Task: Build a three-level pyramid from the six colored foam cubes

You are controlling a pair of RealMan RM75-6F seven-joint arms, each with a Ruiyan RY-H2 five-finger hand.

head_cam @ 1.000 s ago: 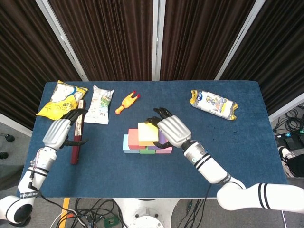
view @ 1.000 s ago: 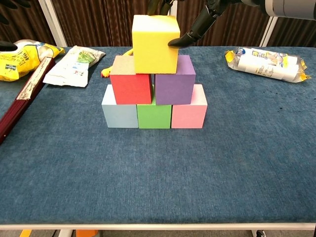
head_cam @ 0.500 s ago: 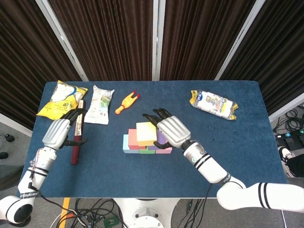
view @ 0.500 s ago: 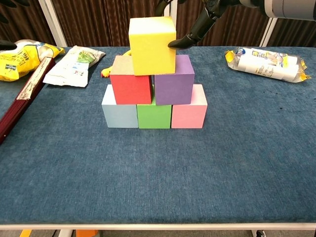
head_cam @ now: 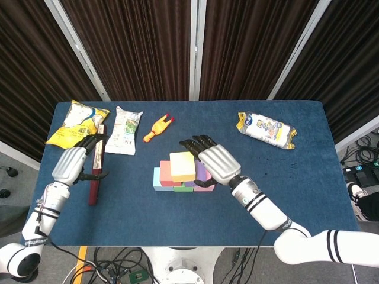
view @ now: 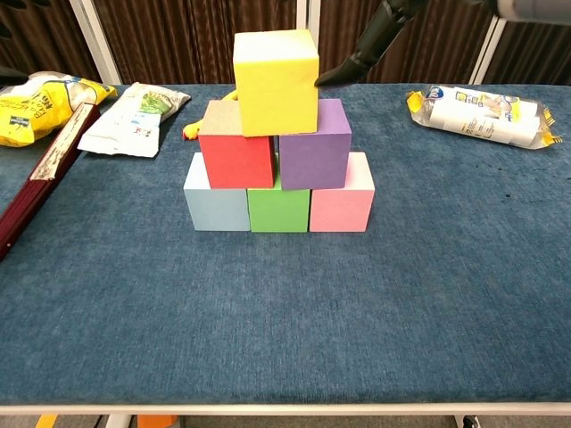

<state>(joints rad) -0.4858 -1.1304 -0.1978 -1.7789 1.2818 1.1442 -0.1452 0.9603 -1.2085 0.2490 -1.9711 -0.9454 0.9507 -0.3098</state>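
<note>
The pyramid stands mid-table. In the chest view, light blue (view: 217, 198), green (view: 278, 208) and pink (view: 342, 204) cubes form the base. Red (view: 236, 144) and purple (view: 315, 144) cubes sit on them, and the yellow cube (view: 275, 82) tops the stack, set slightly left. My right hand (head_cam: 216, 163) hovers over the stack's right side holding nothing, fingers spread; one fingertip (view: 332, 75) sits right at the yellow cube's (head_cam: 182, 167) right edge. My left hand (head_cam: 73, 163) stays at the far left, holding nothing, beside a dark red box (head_cam: 95, 177).
A yellow chip bag (head_cam: 75, 121), a white snack packet (head_cam: 125, 130) and a rubber chicken toy (head_cam: 157, 128) lie behind and left of the stack. A white and yellow packet (head_cam: 266, 130) lies at the back right. The dark red box (view: 45, 171) runs along the left edge.
The yellow cube shifted slightly left and now sits on the red and purple cubes. My right hand has opened wider beside the cube. The left hand has not moved.
</note>
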